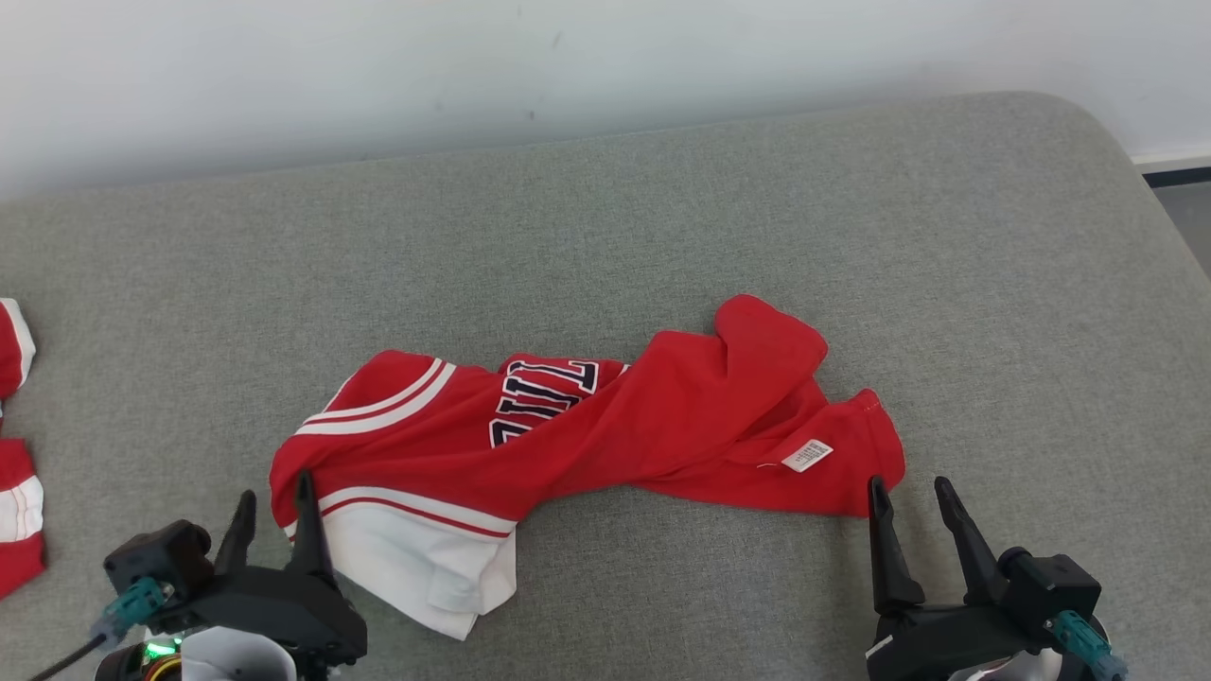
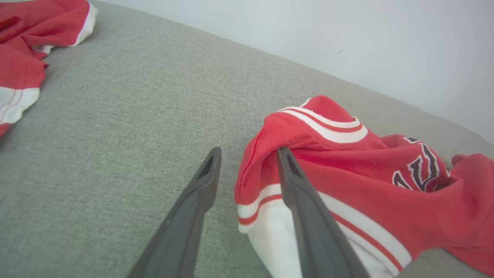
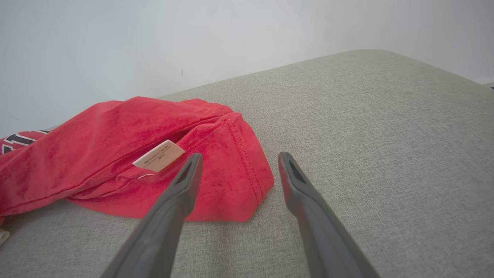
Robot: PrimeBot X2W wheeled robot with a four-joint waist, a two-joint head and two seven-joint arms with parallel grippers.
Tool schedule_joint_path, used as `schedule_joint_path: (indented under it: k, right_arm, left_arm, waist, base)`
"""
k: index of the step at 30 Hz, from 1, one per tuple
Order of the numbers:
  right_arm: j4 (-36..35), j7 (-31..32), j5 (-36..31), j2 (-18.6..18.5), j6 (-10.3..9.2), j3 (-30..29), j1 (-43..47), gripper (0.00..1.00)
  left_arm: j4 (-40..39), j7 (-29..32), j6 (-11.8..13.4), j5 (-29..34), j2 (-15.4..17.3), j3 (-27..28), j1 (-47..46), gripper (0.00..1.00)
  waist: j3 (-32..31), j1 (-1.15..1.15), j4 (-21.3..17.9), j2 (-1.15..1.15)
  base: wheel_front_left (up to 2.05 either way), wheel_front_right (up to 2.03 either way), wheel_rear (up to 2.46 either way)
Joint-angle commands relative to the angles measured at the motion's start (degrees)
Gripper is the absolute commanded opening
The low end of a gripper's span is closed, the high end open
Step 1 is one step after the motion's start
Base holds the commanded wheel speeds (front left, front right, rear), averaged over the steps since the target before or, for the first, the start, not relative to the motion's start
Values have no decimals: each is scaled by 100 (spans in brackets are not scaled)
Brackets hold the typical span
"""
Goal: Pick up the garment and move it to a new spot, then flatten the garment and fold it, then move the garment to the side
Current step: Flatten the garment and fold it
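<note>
- Head view: the garment (image 1: pixel 587 435), red with white trim and dark lettering, lies bunched and twisted across the middle of the grey cushion (image 1: pixel 662 218). It is not flattened. Judgement: it has been set at its spot, and spreading is the step in hand.
- Head view: the left gripper (image 1: pixel 275 492) stands at the garment's left end, by the white-banded edge. The right gripper (image 1: pixel 908 487) stands at the right end, just beside the hem corner. Judgement: one gripper at each end suits pulling the cloth out lengthwise.
- Head view: other red clothes (image 1: pixel 14 511) lie at the cushion's far left, well apart from the work.
- Left wrist view: the left gripper (image 2: pixel 249 152) has its jaws parted. One finger lies over the garment (image 2: pixel 386 193) at the striped edge, the other over bare cushion (image 2: pixel 115 135). The cloth's outer fold sits between them, not pinched.
- Right wrist view: the right gripper (image 3: pixel 240 156) is spread wide and grips nothing. One finger crosses in front of the garment (image 3: pixel 96 146) near the white label (image 3: pixel 158 156), the other over bare cushion (image 3: pixel 366 135). The stitched hem corner lies between the fingers. Whether the tips touch the cloth cannot be told.
- Judgement: the label facing up suggests part of this end is turned inside out, and a pull on the top layer alone may leave folds underneath.
</note>
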Motion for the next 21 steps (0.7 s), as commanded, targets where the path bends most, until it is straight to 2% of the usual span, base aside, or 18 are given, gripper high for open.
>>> schedule_joint_path:
  k: [1,8,11,17,18,21]
  right_arm:
    - [-15,-3,-20,14,-13,6,-24,100]
    - [-83,-3,-131,13,-13,-168,3,100]
    - [-164,-3,-262,15,-13,-304,-58,100]
    - [-248,267,-580,14,-13,-509,-322,100]
    - [-333,545,-715,17,-13,-547,-437,100]
    - [-494,1045,-830,-13,-13,-559,-627,100]
  left_arm:
    - [47,-93,13,84,-7,-23,-62,100]
    - [354,-754,94,599,-29,-212,24,100]
    - [326,-989,46,841,14,-230,116,100]
    - [-331,-1126,-296,1739,-81,-52,435,100]
    - [-637,-1125,-502,2135,-209,30,663,100]
    - [-943,-1127,-774,2593,-438,222,948,100]
  waist:
    - [-2,0,-4,0]
    - [-79,0,74,0]
    - [-151,0,142,0]
    - [-267,0,292,0]
    - [-299,0,354,0]
    - [-335,0,440,0]
  base:
    - [0,0,0]
    - [0,0,0]
    - [0,0,0]
    - [0,0,0]
    - [0,0,0]
    - [0,0,0]
